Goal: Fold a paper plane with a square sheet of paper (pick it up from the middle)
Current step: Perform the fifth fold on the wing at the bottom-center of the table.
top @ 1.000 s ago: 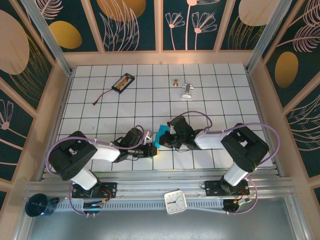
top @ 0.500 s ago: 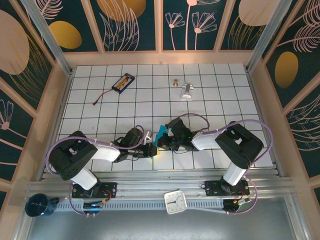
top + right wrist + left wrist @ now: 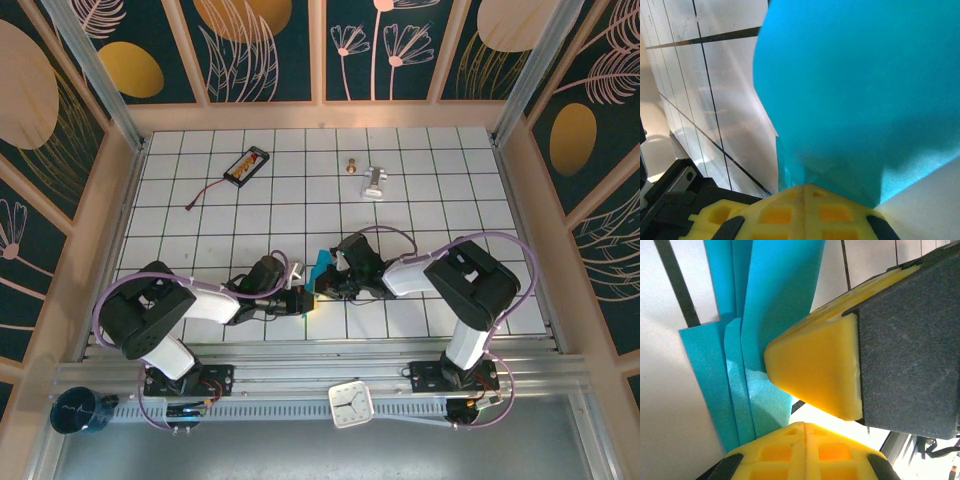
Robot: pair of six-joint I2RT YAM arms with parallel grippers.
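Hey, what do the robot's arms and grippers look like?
The left arm and right arm have black joints and white links, with lavender cables looping alongside. The fingers are yellow wedges with dark grey backing.

Folded teal paper [image 3: 320, 270], layered in long creases, at the table's near-middle.

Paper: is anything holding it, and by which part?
Only the left pincer is shut on the folded paper, on its layered edge; the right pincer is shut and presses on the paper without gripping it, on a part that cannot be told.
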